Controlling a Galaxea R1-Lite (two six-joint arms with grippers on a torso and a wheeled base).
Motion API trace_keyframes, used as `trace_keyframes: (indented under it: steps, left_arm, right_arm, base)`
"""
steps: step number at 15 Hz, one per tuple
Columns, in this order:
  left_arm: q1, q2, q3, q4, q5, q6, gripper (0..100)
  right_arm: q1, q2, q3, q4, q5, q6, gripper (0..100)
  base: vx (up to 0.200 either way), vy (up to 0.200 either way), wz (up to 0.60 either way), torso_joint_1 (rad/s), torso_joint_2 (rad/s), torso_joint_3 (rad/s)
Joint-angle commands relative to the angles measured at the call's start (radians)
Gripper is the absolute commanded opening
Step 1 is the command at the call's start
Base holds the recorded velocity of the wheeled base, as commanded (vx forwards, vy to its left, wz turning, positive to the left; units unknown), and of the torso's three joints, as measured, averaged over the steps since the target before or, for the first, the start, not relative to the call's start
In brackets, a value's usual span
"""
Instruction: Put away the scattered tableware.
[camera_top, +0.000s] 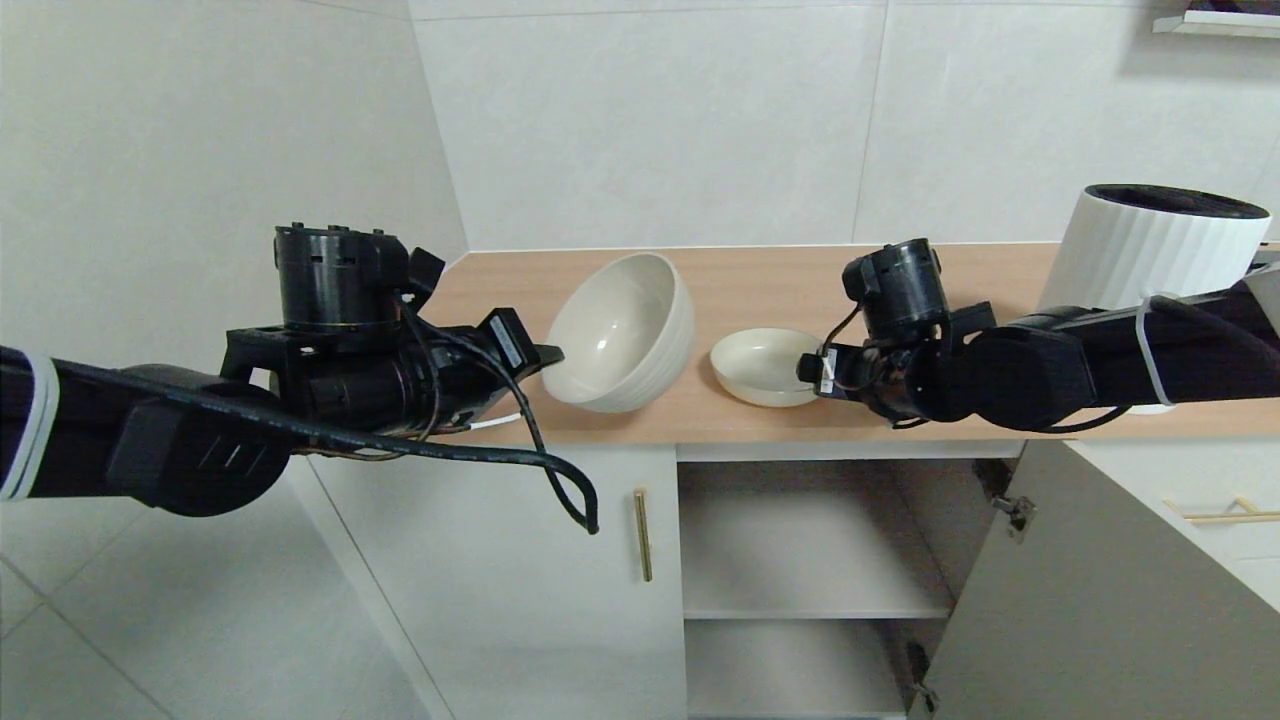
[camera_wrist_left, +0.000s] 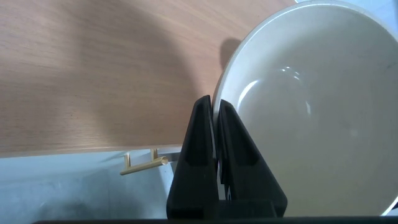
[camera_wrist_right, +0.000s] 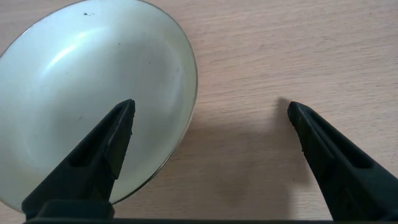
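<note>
1. Gripping the large bowl (camera_top: 625, 330) by its rim, the left end effector (camera_wrist_left: 214, 101) is pinched tight; bowl tipped on its side on the counter (camera_top: 900, 270).
2. Two bowls total: the small shallow bowl (camera_top: 760, 365) sits upright just beside the large one.
3. Right end effector (camera_wrist_right: 211, 112) spread wide, holding nothing, one finger over the small bowl's edge.
4. One white ribbed container (camera_top: 1150, 250) at the counter's far right.

Large bowl (camera_wrist_left: 298, 112) (part of rim) cut off at edge.
</note>
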Motion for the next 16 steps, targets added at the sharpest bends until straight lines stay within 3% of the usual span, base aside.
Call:
trace_keyframes:
  steps: [1,2,11,16]
  left_arm:
    - [0.000,0.000,0.000,0.000,0.000,0.001,0]
    - [0.000,0.000,0.000,0.000,0.000,0.001,0]
    - [0.000,-0.005,0.008,0.002,0.001,-0.001,0]
    - [0.000,-0.069,0.054,0.002,0.000,0.001,0]
  right_arm:
    - [0.000,0.000,0.002,0.000,0.000,0.000,100]
    - [0.000,-0.001,0.001,0.000,0.000,0.001,0]
    - [0.000,-0.027,0.011,0.001,0.002,0.007,0]
    - [0.002,-0.153,0.102,0.007,0.012,0.006,0]
  base:
    - [0.000,0.000,0.00,0.000,0.00,0.000]
    - [0.000,0.000,0.00,0.000,0.00,0.000]
    - [0.000,0.000,0.00,0.000,0.00,0.000]
    - [0.000,0.000,0.00,0.000,0.00,0.000]
